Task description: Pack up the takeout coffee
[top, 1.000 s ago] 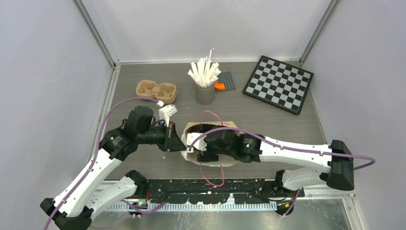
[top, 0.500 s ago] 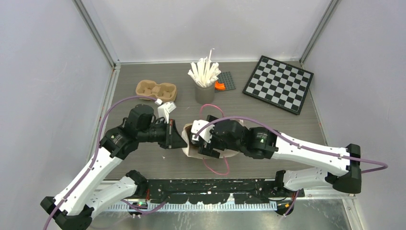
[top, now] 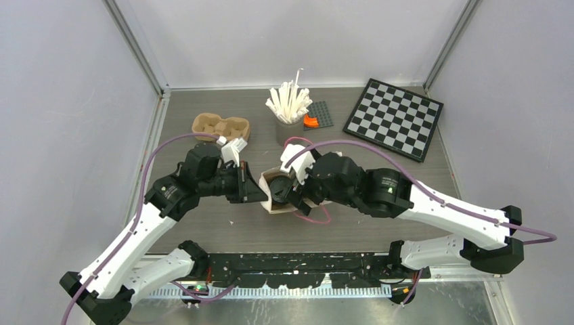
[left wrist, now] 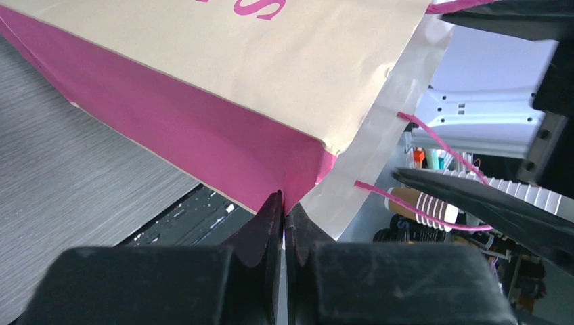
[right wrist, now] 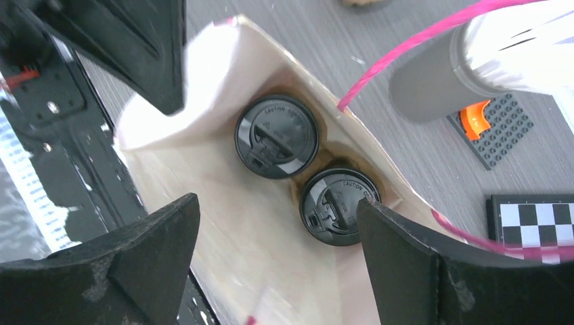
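Observation:
Two takeout coffee cups with black lids stand side by side in the bottom of a paper bag with pink sides. In the top view the bag sits mid-table between the arms. My left gripper is shut on the bag's rim corner, and it shows at the bag's left side in the top view. My right gripper is open and empty, just above the bag's mouth and looking down onto the cups; it also shows in the top view.
A grey cup of white sticks stands behind the bag. A tan pulp tray lies at the back left. A grey stud plate with an orange piece and a chessboard lie at the back right. Pink bag handles loop near my right wrist.
My right gripper has risen out of the bag. The bag still stands, but its mouth looks narrower, its rim held by my left gripper.

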You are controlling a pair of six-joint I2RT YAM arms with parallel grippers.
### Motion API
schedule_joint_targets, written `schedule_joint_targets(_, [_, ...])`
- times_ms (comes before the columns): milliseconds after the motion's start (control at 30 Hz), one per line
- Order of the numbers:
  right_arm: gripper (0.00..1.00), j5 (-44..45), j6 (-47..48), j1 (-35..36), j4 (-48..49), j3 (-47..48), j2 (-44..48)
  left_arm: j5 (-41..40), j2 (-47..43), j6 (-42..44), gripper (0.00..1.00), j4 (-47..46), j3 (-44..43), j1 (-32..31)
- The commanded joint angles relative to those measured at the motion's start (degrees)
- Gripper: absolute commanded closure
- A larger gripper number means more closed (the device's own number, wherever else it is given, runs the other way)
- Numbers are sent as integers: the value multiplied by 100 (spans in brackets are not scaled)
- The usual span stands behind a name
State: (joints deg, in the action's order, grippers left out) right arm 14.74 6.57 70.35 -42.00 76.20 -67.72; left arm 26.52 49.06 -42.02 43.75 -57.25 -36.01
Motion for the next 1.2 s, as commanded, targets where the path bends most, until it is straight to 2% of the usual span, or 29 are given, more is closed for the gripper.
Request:
schedule_joint_targets(0, [10,222,-454,-21,27,536,243,-251,199,-437,94,-275,-314,-12])
schedule_joint_targets(200, [5,741,-526,-24,71,843,321,-502,550,-740,89,-94,-629,-18])
schedule_joint_targets(433, [2,2122,-1397,-21,123,1149,470,-738,875,-844,87,287,-988,-18])
schedule_joint_targets(600, [0,2627,-1930,-26,37,1034,693,-995,834,-874,76,456,-1024,-13])
schedule_joint_targets(733, [0,3443,-3083,-21,-994,1410,508,-1240,892,-558,63,932,-1440,-16])
schedule_joint_targets(900, [0,3248,-3998,-22,-2052,1890,403,-1268,930,-251,50,1095,-2030,-16])
schedule_joint_targets(1033, [0,3434,-4709,-24,-2426,2245,596,-1592,1159,328,42,1371,-2959,-11])
schedule_joint_targets(1167, [0,3522,-4879,-23,-2664,2791,607,-1901,1563,937,31,1918,-4271,-6])
